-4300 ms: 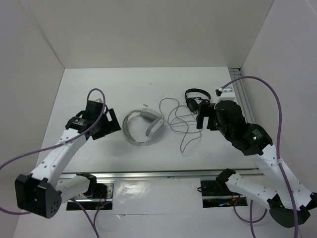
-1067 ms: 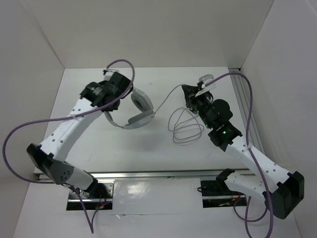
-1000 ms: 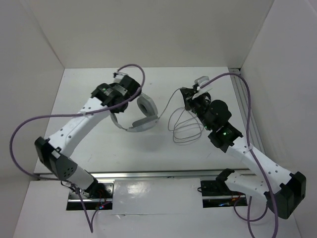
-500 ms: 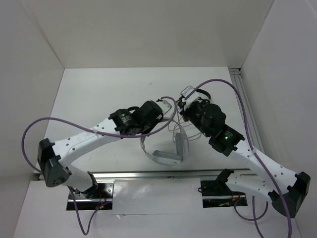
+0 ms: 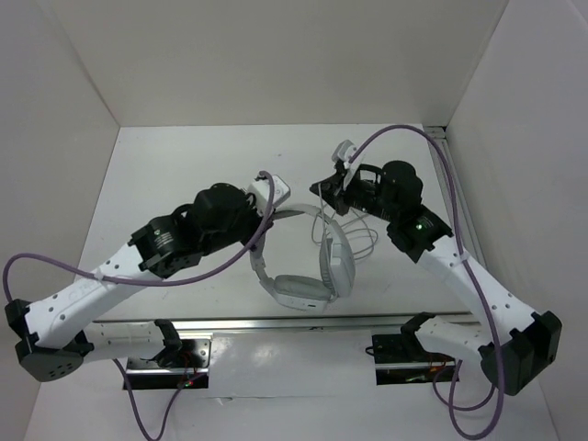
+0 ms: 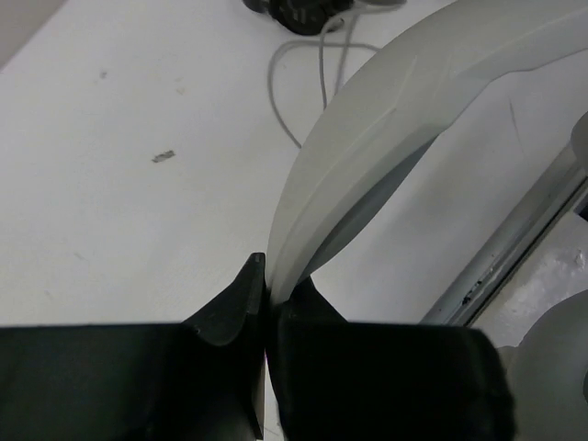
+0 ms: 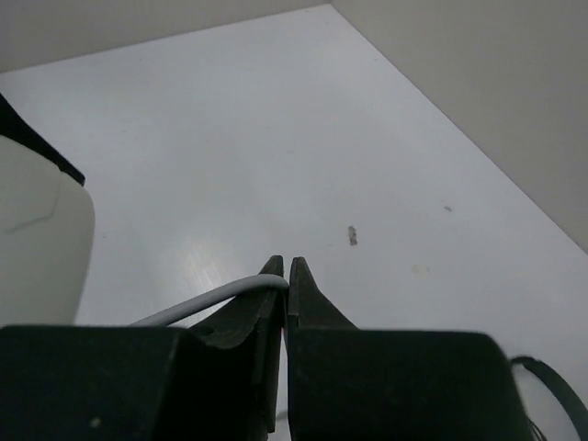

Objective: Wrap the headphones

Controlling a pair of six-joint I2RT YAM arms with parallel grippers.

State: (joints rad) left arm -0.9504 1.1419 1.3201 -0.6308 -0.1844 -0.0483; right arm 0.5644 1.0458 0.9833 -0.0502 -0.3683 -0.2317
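Two claws, and both are pressed together on a part of the headphones (image 5: pixel 336 262). The left claw (image 6: pixel 267 287) has its dark fingertips squeezed on the thin edge of the wide pale headband (image 6: pixel 395 110). From there the band sweeps up and away to the right in the left wrist view, clear of the white worktop (image 5: pixel 184 175) beneath it. Beyond the band, grey loops of the cable (image 7: pixel 204 303) lie on the worktop. They run toward a small black object (image 6: pixel 294 11) at the top edge, which is too cropped to make out.

The right claw (image 7: pixel 283 276) is shut on the thin cable. The cable comes out from between the tips and curves off to the left and down, and the bare worktop stretches out behind it.

From above, the two claws sit near each other at the middle of the worktop, the left one at the top of the headband's arch and the right one just to its right. The band curves down from the left claw on both sides. The two padded cups (image 5: pixel 299 292) show lowest, over the near part of the worktop just ahead of the metal rail (image 5: pixel 276 323). More slack cable lies looped to the right of the cups, under the right arm. Whether the cups touch the worktop cannot be told.
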